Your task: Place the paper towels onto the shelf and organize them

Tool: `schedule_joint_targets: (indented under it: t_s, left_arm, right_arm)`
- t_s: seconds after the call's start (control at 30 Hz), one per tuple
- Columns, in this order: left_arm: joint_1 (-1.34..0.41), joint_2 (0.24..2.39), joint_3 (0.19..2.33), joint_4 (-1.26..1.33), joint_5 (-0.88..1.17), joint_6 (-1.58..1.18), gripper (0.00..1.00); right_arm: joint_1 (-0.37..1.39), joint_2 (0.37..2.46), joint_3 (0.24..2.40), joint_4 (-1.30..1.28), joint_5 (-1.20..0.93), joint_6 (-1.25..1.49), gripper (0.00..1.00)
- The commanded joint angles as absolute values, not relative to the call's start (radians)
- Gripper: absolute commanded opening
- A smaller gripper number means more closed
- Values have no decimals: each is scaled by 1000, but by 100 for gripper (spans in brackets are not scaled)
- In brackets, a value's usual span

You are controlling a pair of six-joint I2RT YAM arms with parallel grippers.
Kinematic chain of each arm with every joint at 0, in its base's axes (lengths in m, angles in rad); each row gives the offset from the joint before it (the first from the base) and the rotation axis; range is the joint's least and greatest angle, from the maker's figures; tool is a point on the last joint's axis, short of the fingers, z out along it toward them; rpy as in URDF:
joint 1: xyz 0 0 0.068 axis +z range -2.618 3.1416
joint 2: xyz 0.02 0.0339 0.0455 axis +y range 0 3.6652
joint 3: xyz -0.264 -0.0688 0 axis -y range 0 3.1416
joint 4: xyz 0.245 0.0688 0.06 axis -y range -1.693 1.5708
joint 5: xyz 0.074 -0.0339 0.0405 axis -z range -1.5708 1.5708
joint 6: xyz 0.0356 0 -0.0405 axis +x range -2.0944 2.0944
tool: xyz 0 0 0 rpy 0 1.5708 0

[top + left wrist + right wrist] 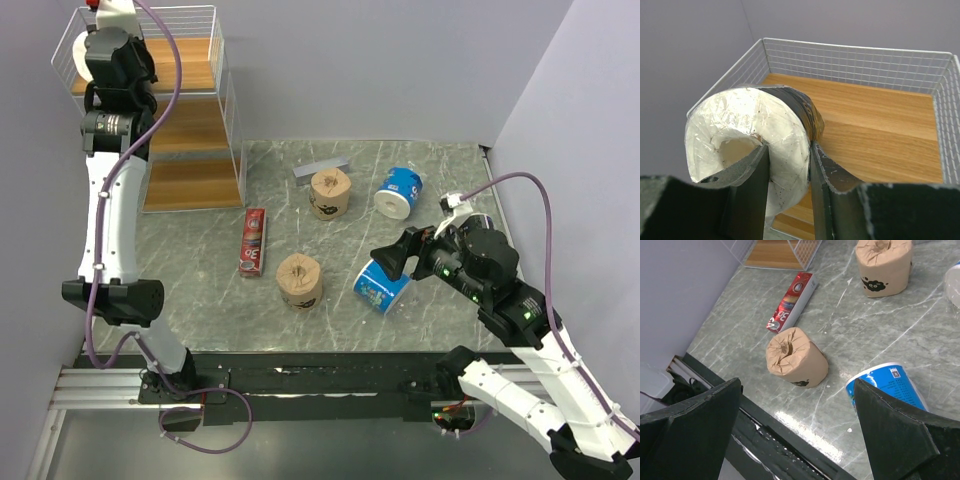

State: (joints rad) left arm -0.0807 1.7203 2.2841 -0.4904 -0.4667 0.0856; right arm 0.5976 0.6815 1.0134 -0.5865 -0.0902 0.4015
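Placing step: left gripper (787, 150) clamps black plastic-wrapped paper-towel roll (747, 132) (one finger inside the core) above a corner of the white wire shelf (850, 60), top board, so next probably lower and release; right gripper (390, 258), jaws wide and empty, hovers near the right edge of the grey marbled table (200, 290).

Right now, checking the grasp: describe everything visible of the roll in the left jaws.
The black roll is film-wrapped, its white end face and hollow core facing the camera. Jaws of the left gripper pinch its wall, one seemingly inside the core. It hangs over the top board of the shelf; contact unclear.
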Motion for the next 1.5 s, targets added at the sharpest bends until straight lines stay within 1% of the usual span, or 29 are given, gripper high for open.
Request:
schedule_joint_targets:
  t_s: [0.0, 0.17, 0.27, 0.3, 0.37, 0.4, 0.47, 0.5, 0.53, 0.6, 0.73, 1.07, 1.47]
  left_arm:
    - [-51, 1759, 2327, -388, -446, 89, 18]
    - [-28, 1807, 2378, -358, -414, 86, 26]
    - [-21, 1824, 2384, -324, -379, 94, 38]
    - [-20, 1831, 2394, -321, -373, 98, 46]
    - [-20, 1838, 2407, -313, -368, 98, 52]
    - [-20, 1838, 2410, -308, -367, 100, 57]
    - [-20, 1835, 2408, -285, -357, 101, 65]
    - [-20, 1833, 2408, -276, -354, 109, 73]
    - [-20, 1835, 2411, -272, -353, 112, 76]
    - [-18, 1844, 2425, -261, -350, 120, 79]
    - [-12, 1853, 2434, -247, -345, 133, 80]
    - [21, 1871, 2427, -218, -287, 100, 80]
    - [14, 1721, 2322, -311, -173, 6, 79]
  right_arm:
    - [594, 686, 1037, -563, -81, 390, 100]
    - [595, 683, 1042, -560, -78, 387, 99]
    - [595, 689, 1042, -560, -75, 382, 99]
    - [595, 692, 1045, -566, -72, 379, 100]
    - [594, 698, 1051, -571, -69, 376, 99]
    - [594, 698, 1049, -569, -64, 377, 100]
    - [594, 703, 1049, -561, -64, 377, 100]
    - [595, 704, 1051, -561, -66, 376, 100]
    - [595, 707, 1057, -563, -64, 377, 100]
    - [595, 713, 1061, -565, -63, 379, 99]
    - [594, 715, 1060, -564, -60, 383, 100]
    - [595, 733, 1088, -586, -41, 377, 100]
    - [595, 768, 1081, -555, -51, 394, 99]
